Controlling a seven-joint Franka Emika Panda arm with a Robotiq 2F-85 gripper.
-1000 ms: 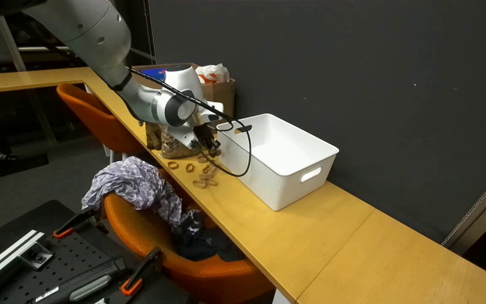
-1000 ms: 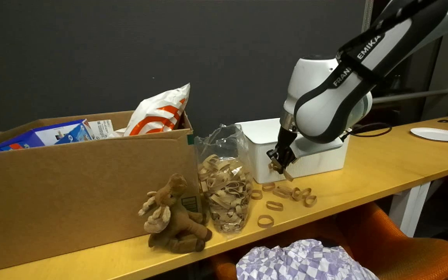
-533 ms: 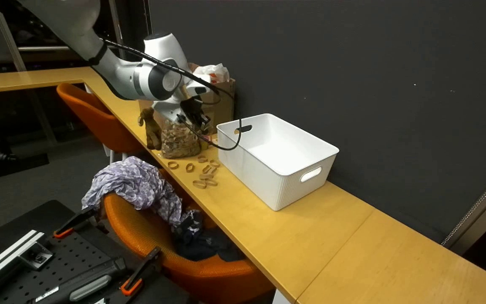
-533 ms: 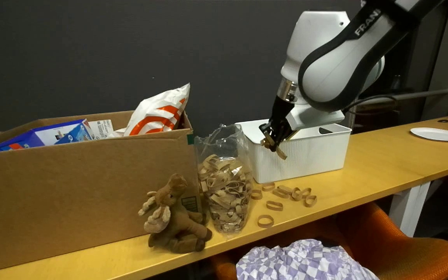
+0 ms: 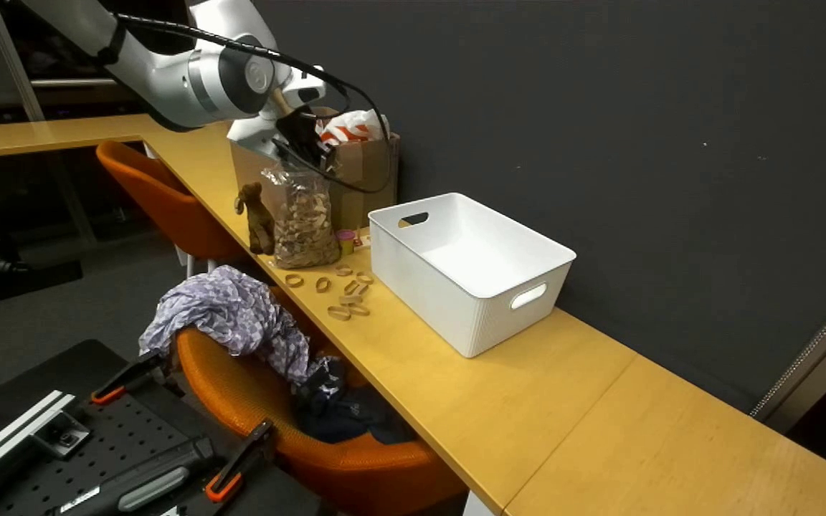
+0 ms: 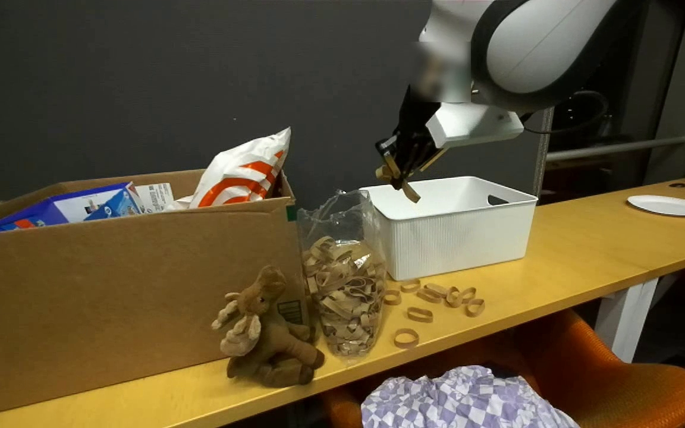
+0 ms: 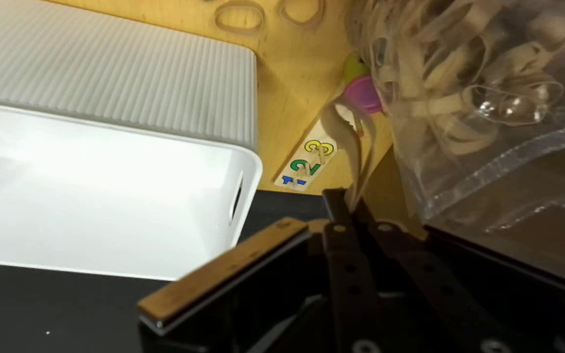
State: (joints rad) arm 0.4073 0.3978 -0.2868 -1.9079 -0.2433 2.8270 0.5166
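Left part of the desk (image 6: 586,238): cardboard box (image 6: 128,303), with a plush moose (image 6: 277,351) seated between it and the front edge. Next right, the clear bag of bands (image 6: 348,303) stands upright near that edge. Beyond it, toward the back edge, the wrist view gives me a pink-lidded tub (image 7: 362,93) and a number strip (image 7: 307,164).

My gripper (image 6: 400,183) hangs over the gap between bag and white bin (image 6: 455,244), well above the desk. Its fingers are together, clamped on a tan band (image 7: 354,179); tan strip shows on both sides of the tips, and I cannot tell whether it is one band or two. Change over the last second: the gripper has risen from low beside the bin wall and shifted left, toward the bag, and the band has come up with it. I judge the grasp firm and the pick-up finished: the band is off the desk, apart from the others, and in neither bag nor bin.

Further right, loose bands (image 6: 421,319) lie between bin and front edge; I note no shift in them, so the lift seems to have dragged none along. The bin stands along the back edge. Past it, toward the right end, lies a white plate (image 6: 672,205).
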